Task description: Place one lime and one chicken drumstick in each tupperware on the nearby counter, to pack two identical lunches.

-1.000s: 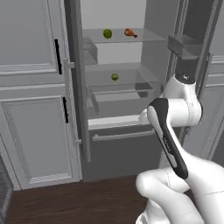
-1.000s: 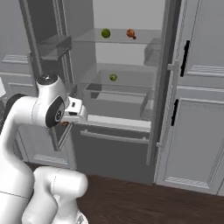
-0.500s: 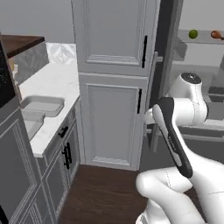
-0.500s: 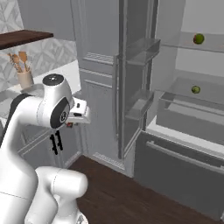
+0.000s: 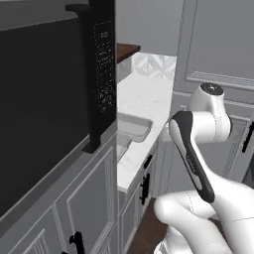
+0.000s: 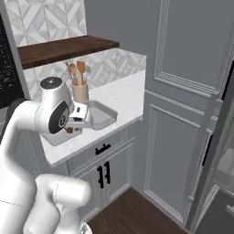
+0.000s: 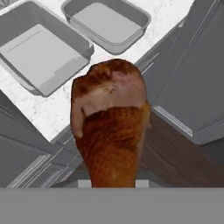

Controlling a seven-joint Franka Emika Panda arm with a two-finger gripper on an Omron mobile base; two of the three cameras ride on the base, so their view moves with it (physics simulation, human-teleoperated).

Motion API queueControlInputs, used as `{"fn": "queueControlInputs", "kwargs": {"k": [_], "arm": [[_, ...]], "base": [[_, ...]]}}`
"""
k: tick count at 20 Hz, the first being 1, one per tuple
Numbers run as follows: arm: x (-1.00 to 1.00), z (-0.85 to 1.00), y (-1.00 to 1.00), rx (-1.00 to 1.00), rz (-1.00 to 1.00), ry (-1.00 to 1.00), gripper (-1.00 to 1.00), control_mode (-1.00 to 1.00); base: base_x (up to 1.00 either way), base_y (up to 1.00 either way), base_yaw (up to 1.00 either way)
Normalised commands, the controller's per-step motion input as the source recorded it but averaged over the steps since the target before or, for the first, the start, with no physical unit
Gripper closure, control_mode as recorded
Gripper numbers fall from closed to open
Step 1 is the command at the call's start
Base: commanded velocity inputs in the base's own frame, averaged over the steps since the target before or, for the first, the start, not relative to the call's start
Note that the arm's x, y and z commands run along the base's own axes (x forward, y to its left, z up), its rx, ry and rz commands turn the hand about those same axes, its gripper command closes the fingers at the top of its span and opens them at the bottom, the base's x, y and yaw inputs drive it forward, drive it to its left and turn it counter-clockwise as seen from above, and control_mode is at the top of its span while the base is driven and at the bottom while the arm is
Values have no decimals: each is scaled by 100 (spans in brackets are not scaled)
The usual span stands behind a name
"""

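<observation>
Gripper (image 7: 111, 186) is pinching a chicken drumstick (image 7: 111, 127), filling the hand view's centre, with two empty tupperware trays (image 7: 41, 54) sitting upper left on the counter (image 7: 52, 116). Releasing short of the rim risks dropping the meat onto the floor.

We find no legible text, brand or number in these views. The dark appliance's control panel (image 5: 104, 74) carries tiny pale markings, too small to read.
</observation>
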Motion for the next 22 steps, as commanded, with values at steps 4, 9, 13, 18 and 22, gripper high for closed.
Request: {"fn": "queueControlInputs", "kwargs": {"k": [4, 9, 13, 18, 22], "arm": [[0, 0, 0, 0, 0, 0, 100, 100], [0, 0, 0, 0, 0, 0, 100, 100], [0, 0, 0, 0, 0, 0, 100, 100], [0, 0, 0, 0, 0, 0, 100, 100], [0, 0, 0, 0, 0, 0, 100, 100]], "base": [[92, -9, 30], [94, -4, 30], [100, -4, 37], [100, -5, 36], [100, 0, 40]]}}
